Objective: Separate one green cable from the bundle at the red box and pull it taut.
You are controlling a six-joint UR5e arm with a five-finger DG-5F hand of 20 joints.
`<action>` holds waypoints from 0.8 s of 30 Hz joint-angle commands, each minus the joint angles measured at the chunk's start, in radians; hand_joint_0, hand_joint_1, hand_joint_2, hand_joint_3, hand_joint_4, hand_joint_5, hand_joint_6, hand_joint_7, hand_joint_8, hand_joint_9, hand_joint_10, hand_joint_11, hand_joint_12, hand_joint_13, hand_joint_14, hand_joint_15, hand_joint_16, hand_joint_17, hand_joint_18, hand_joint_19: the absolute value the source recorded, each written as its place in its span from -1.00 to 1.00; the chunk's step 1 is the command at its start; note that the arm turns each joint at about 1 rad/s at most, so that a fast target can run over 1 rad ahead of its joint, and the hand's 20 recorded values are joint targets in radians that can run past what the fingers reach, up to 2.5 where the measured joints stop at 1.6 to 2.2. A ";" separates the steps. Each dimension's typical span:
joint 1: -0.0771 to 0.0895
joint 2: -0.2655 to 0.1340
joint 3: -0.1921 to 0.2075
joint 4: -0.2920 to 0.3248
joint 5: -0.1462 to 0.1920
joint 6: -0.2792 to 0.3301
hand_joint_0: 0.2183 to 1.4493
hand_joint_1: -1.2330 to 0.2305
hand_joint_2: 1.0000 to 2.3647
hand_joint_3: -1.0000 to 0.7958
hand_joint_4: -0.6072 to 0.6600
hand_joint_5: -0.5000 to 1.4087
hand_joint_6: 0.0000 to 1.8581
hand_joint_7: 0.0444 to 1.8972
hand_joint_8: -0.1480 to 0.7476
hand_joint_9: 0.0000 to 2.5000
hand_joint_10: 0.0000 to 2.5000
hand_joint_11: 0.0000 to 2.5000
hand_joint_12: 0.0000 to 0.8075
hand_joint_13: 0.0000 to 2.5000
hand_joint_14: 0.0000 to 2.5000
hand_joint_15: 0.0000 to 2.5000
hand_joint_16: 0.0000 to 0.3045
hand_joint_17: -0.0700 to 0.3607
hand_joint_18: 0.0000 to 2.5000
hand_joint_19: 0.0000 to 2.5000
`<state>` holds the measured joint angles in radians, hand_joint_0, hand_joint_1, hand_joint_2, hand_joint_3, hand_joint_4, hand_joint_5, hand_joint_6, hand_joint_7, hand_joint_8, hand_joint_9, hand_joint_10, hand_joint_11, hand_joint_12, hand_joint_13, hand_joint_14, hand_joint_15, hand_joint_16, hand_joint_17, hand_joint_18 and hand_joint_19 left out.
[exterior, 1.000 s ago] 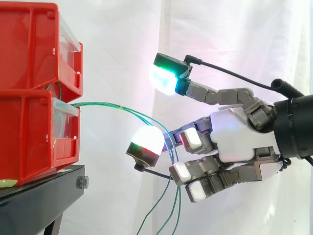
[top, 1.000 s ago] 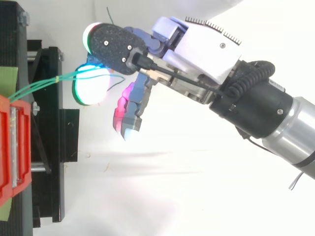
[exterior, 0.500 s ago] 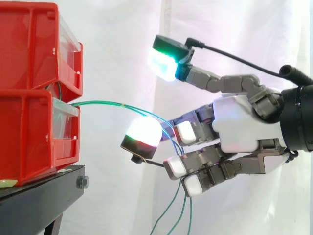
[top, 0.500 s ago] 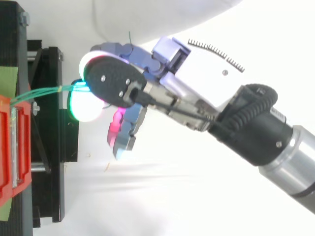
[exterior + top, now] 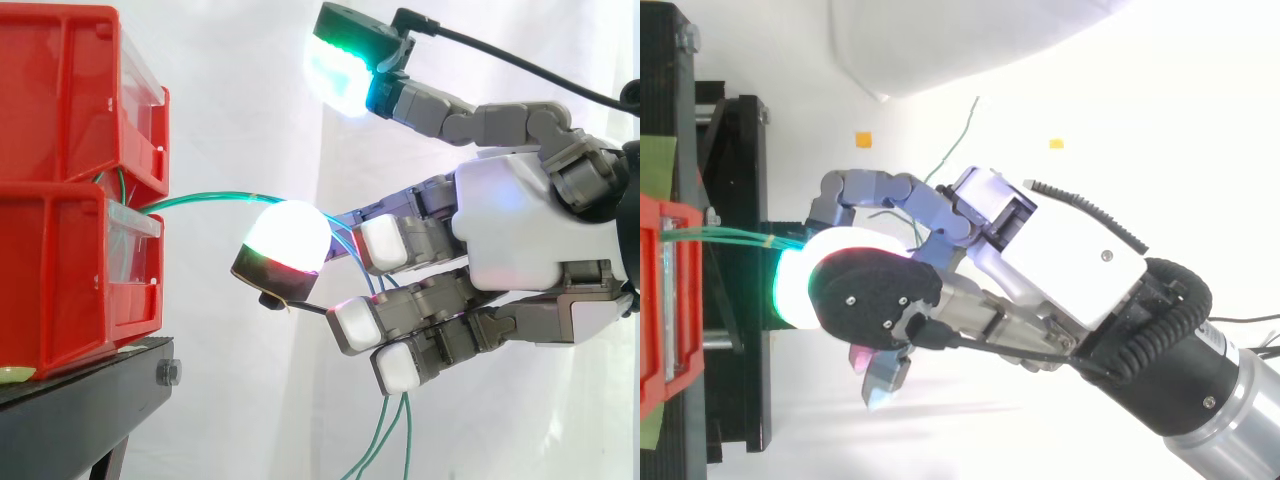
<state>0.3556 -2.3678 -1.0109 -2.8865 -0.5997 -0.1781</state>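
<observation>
Several thin green cables [image 5: 200, 198] leave the gap between the two stacked red bins [image 5: 60, 280] and run right to my hand [image 5: 520, 230]. They pass behind the white-glowing fingertip [image 5: 285, 240], thread between the spread fingers, and their loose ends [image 5: 385, 445] hang down below the hand. The thumb, with a green-cyan pad [image 5: 345, 65], is raised far above the cables and touches nothing. From above, the cables [image 5: 735, 236] run nearly straight from the bin [image 5: 660, 300] to the hand [image 5: 1060, 260]. The fingers are fairly straight and spread, not closed on a cable.
The bins stand on a black stand [image 5: 80, 400] at the left, before a white curtain. Seen from above, two small orange markers [image 5: 864, 139] lie on the white floor, and a loose cable end [image 5: 955, 150] trails beyond the hand.
The hand has risen and shifted sideways along the front of the stand. The cables moved with it and now leave the bin straighter and higher.
</observation>
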 commanded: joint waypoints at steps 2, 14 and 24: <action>0.000 -0.001 0.000 0.001 0.008 -0.011 -0.75 0.39 -1.00 -0.44 0.33 -0.36 -0.46 0.38 0.02 0.37 -0.99 -0.85 0.12 0.10 -0.99 -0.56 -0.33 0.39 0.03 -0.64; -0.015 -0.001 -0.002 0.000 0.072 -0.159 -0.75 0.38 -1.00 -0.44 0.33 -0.37 -0.46 0.38 0.01 0.37 -0.99 -0.83 0.13 0.10 -0.99 -0.57 -0.34 0.38 0.02 -0.64; -0.017 0.001 -0.002 0.007 0.094 -0.296 -0.75 0.38 -1.00 -0.44 0.33 -0.37 -0.46 0.38 0.00 0.37 -0.99 -0.83 0.13 0.09 -0.99 -0.56 -0.34 0.38 0.02 -0.64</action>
<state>0.3395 -2.3674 -1.0123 -2.8832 -0.5076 -0.4523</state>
